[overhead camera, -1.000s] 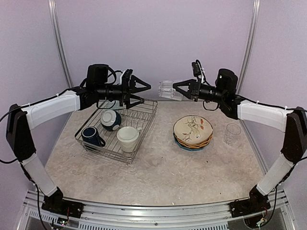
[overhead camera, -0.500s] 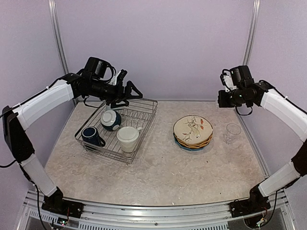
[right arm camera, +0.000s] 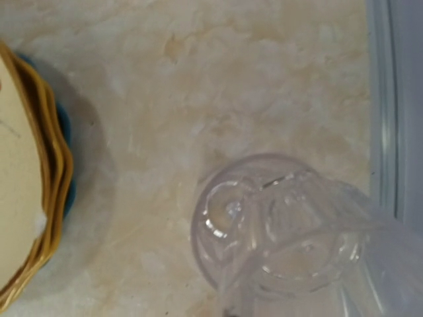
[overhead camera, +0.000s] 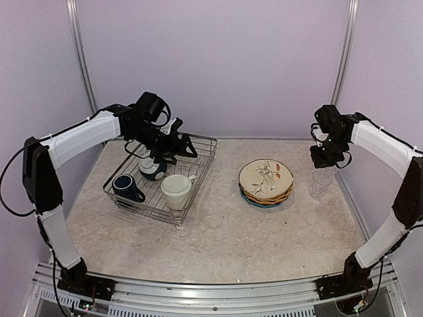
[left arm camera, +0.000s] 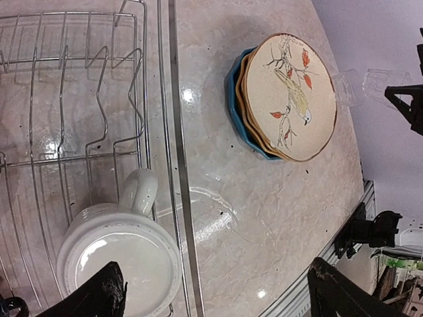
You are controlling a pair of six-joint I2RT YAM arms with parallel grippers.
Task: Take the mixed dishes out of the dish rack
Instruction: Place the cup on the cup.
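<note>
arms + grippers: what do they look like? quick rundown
The left arm and right arm match: white shells on the long links, black joints and bases, thin black cables looping alongside. The left gripper and right gripper are all black; the left's fingers look angular and tapering. No markings legible.

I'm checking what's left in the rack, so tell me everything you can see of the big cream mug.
The large cream mug stands upside down, base up, on the gridded bottom of the dish rack, toward its near end and close against the right side wire. It looks like glossy ceramic, with faint ridges around the side and one loop handle turned toward the back right. Its inside is hidden. No jaws hold it; the navy mug stands apart on its left.
</note>
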